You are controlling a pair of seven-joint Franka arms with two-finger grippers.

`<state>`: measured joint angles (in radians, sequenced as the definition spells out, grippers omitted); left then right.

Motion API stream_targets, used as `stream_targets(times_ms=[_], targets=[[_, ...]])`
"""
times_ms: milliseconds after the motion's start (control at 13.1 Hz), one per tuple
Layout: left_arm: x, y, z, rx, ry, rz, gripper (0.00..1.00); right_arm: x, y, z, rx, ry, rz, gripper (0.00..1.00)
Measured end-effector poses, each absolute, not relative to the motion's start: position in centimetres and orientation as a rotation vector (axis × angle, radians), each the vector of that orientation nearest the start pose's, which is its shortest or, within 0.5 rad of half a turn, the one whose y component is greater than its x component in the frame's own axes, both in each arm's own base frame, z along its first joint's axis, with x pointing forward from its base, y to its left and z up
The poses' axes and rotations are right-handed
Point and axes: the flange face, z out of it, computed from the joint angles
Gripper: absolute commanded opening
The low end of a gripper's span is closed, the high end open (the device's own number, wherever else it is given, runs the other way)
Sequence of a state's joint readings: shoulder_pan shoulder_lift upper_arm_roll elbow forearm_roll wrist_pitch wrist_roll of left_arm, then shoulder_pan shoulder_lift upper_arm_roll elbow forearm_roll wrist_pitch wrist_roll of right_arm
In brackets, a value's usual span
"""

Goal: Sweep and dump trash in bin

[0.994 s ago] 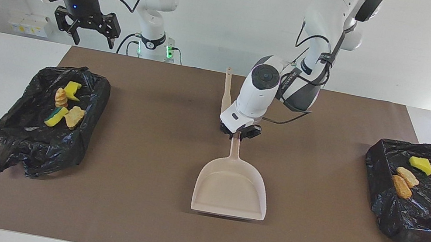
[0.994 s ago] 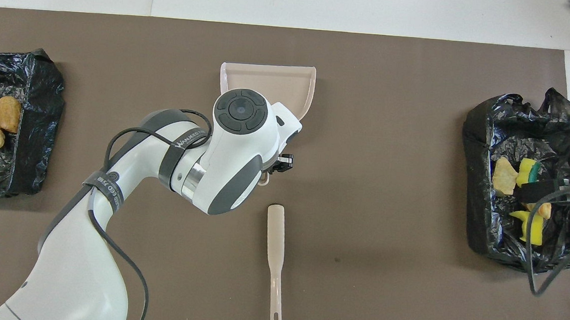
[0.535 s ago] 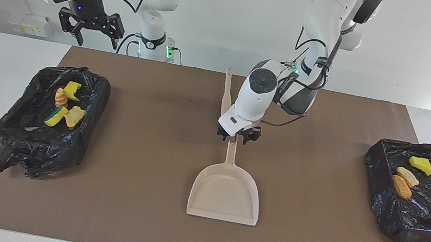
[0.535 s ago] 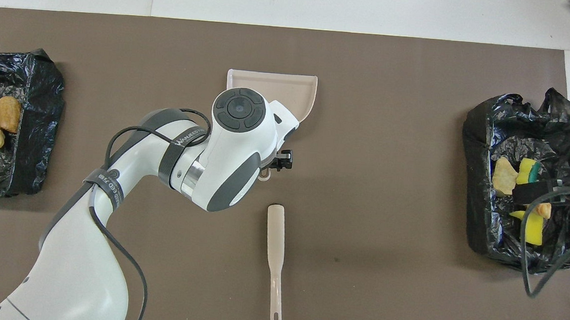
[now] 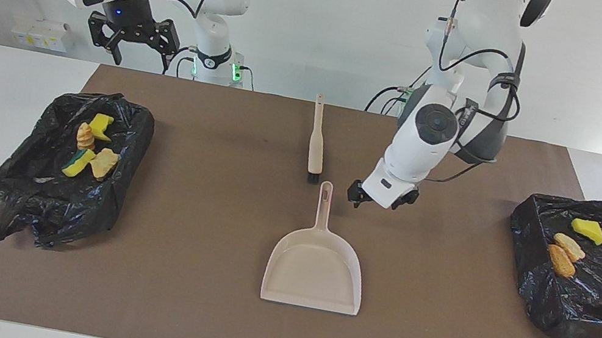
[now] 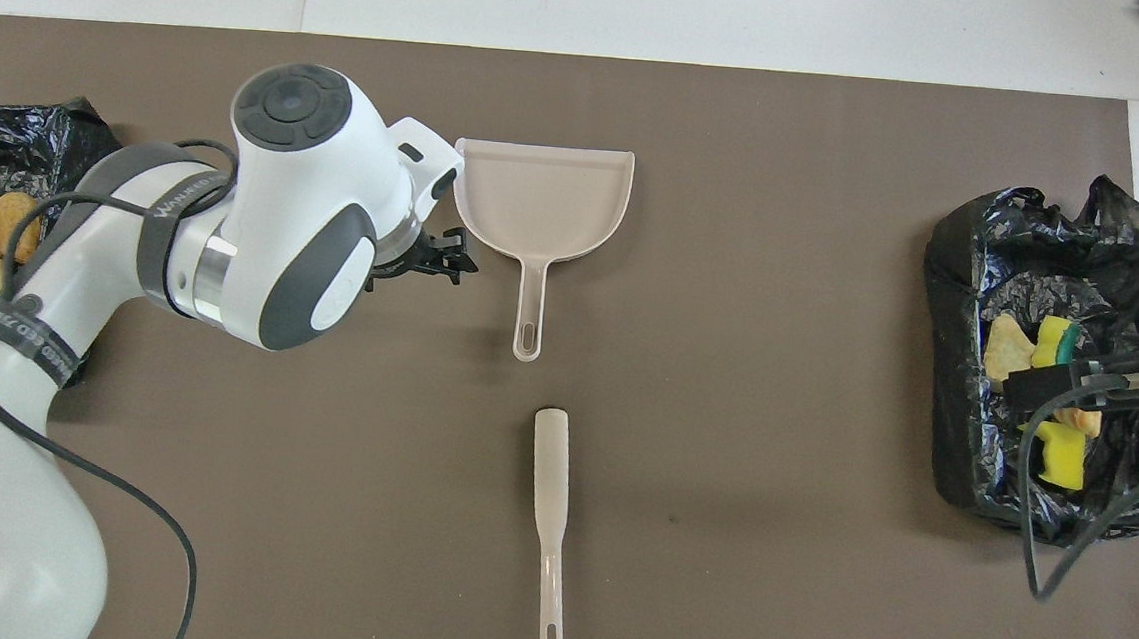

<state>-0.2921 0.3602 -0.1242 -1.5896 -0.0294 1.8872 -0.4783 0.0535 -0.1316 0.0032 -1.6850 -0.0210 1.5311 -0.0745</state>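
Note:
The beige dustpan [image 5: 316, 264] lies flat mid-mat and is empty; it also shows in the overhead view [image 6: 548, 203]. The beige brush [image 5: 316, 141] lies just nearer to the robots than the pan's handle, also seen from overhead [image 6: 550, 489]. My left gripper [image 5: 381, 198] is open and empty, low over the mat beside the dustpan's handle, toward the left arm's end [image 6: 438, 260]. My right gripper [image 5: 130, 46] is open and empty, raised over the table edge near its bin. The trash [image 5: 91, 147] lies in that bin; more trash [image 5: 569, 247] lies in the bin at the left arm's end.
Two bins lined with black bags stand on the brown mat, one at the right arm's end [image 5: 54, 200] and one at the left arm's end [image 5: 593, 301]. A cable hangs from the right arm over its bin [image 6: 1044, 553].
My left gripper has let go of the dustpan's handle and swung away toward the left arm's end. The dustpan now rests flat. My right gripper drifted slightly toward the table's middle.

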Motion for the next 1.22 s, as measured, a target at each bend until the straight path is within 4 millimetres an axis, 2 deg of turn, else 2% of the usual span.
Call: stream_targets(times_ms=[229, 459, 688, 841, 1071, 1224], targets=[[62.7, -17.8, 44.2, -3.189, -0.013, 0.113, 1.00, 50.8, 2.4, 63.8, -3.155, -0.199, 0.035, 1.00], [63.3, -10.2, 46.0, -3.190, 0.160, 0.125, 1.00, 50.8, 1.7, 63.8, -3.155, -0.180, 0.034, 1.00], [62.4, -5.1, 49.2, -3.181, 0.327, 0.116, 1.00, 50.8, 1.7, 63.8, -3.155, -0.179, 0.034, 1.00], [61.4, -3.9, 52.0, -3.159, 0.347, 0.074, 1.00, 50.8, 1.7, 63.8, -3.155, -0.179, 0.034, 1.00], [59.3, -3.9, 55.1, -3.131, 0.357, 0.091, 1.00, 50.8, 1.4, 63.9, -3.156, -0.169, 0.031, 1.00], [57.5, -3.9, 57.0, -3.123, 0.357, 0.118, 1.00, 50.8, -0.9, 63.9, -3.157, -0.099, 0.030, 1.00]])
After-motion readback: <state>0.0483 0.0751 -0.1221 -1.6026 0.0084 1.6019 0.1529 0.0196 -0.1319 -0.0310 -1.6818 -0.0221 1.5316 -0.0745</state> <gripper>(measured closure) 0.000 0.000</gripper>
